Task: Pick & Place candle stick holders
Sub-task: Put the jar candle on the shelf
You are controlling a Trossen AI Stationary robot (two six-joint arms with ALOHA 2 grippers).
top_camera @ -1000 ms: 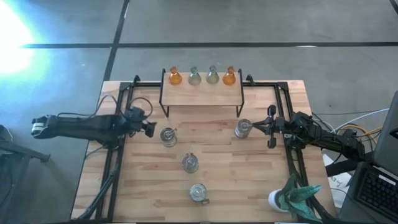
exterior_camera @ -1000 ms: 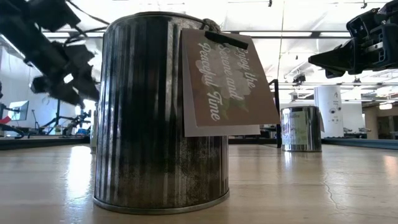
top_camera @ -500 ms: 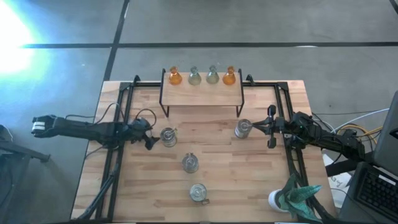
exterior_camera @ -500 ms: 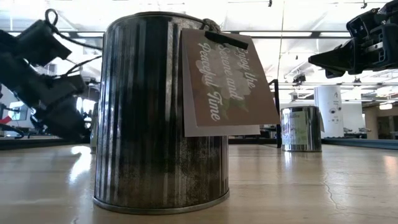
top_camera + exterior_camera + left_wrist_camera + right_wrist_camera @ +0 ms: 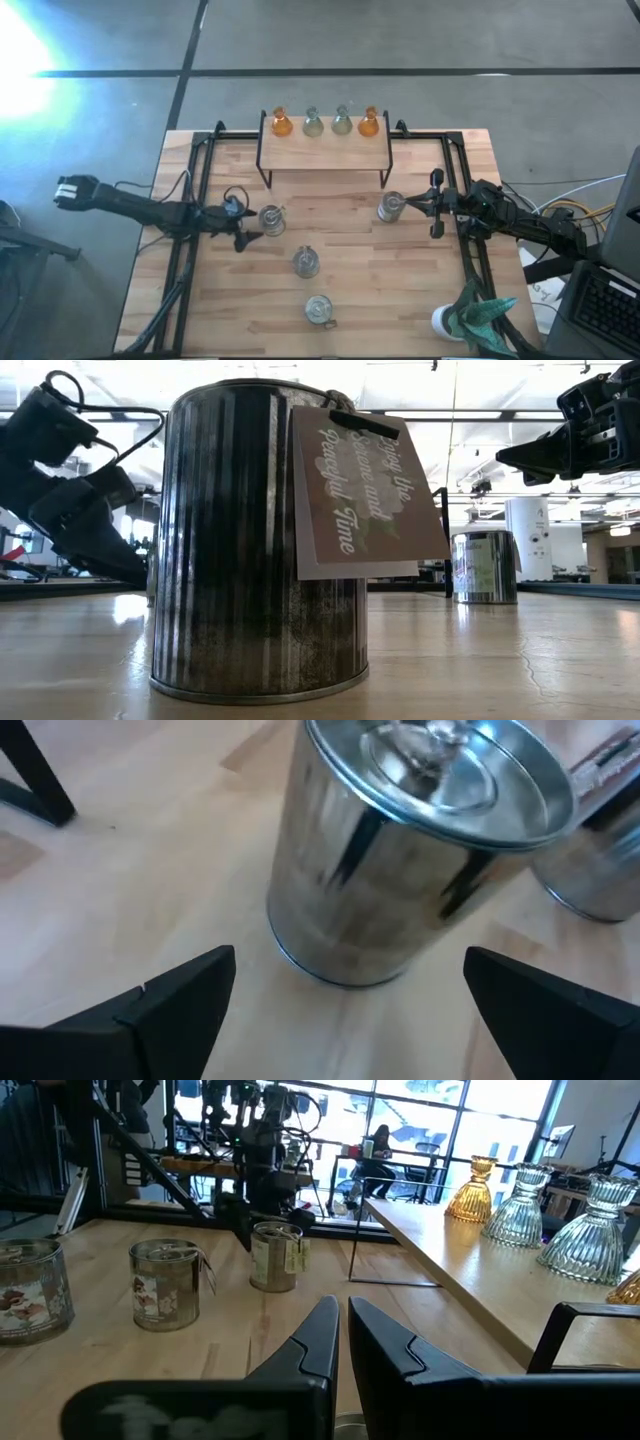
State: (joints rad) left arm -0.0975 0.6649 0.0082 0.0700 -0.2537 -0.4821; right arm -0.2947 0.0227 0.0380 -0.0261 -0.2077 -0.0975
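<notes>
Four silvery jar-like holders stand on the table: a left jar (image 5: pixel 270 218), a right jar (image 5: pixel 390 207), a middle jar (image 5: pixel 305 262) and a near jar (image 5: pixel 318 310). Two amber bulbs (image 5: pixel 282 123) (image 5: pixel 369 122) and two pale green bulbs (image 5: pixel 313 122) (image 5: pixel 342 121) stand on the raised shelf. My left gripper (image 5: pixel 247 230) is open and low at the left jar (image 5: pixel 400 850); its fingers (image 5: pixel 180 995) stand on either side, apart from it. My right gripper (image 5: pixel 341 1325) is shut, raised beside the right jar (image 5: pixel 485 565).
The shelf (image 5: pixel 325 150) stands on thin black legs at the table's far middle. A teal spiky object on a white base (image 5: pixel 470 315) stands at the near right corner. Black frame rails (image 5: pixel 185 260) run along both sides. Bare wood lies between the jars.
My left gripper has come down and gone a little toward the near edge, closing in on the left jar. The jars have stayed where they were.
</notes>
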